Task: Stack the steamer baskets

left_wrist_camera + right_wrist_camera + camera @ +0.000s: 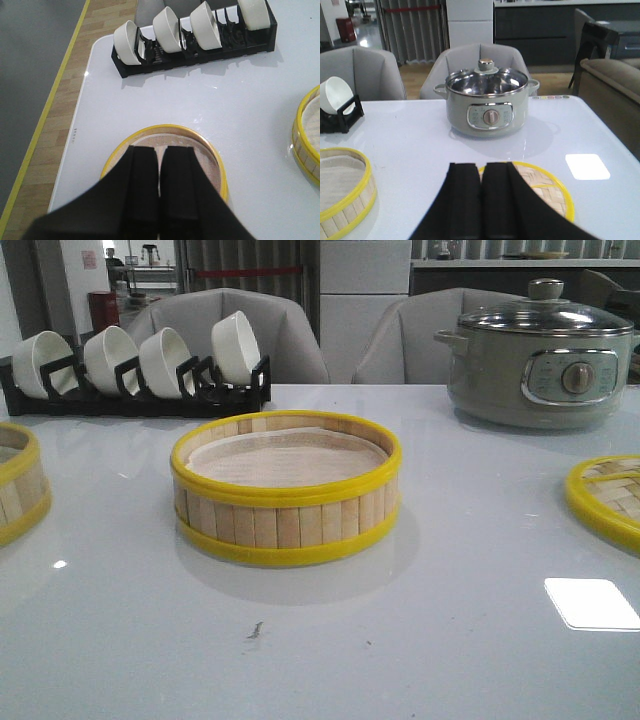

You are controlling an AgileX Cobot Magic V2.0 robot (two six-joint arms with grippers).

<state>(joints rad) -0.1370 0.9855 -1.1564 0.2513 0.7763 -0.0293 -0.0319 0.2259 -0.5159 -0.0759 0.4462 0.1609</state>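
One steamer basket (286, 490), with bamboo slats, yellow rims and a pale liner, stands mid-table. A second basket (15, 485) is cut off by the left edge of the front view. The flat woven lid (608, 498) lies at the right edge. No arm shows in the front view. In the left wrist view my left gripper (161, 149) hovers shut and empty over the left basket (210, 162); the middle basket (307, 132) is off to one side. My right gripper (480, 166) is shut and empty over the lid (545, 192), with the middle basket (342, 190) beside it.
A black rack with several white bowls (135, 365) stands at the back left. A grey-green electric pot with a glass lid (540, 360) sits at the back right. Beyond the table's left edge (75, 135) is wooden floor. Grey chairs stand behind the table.
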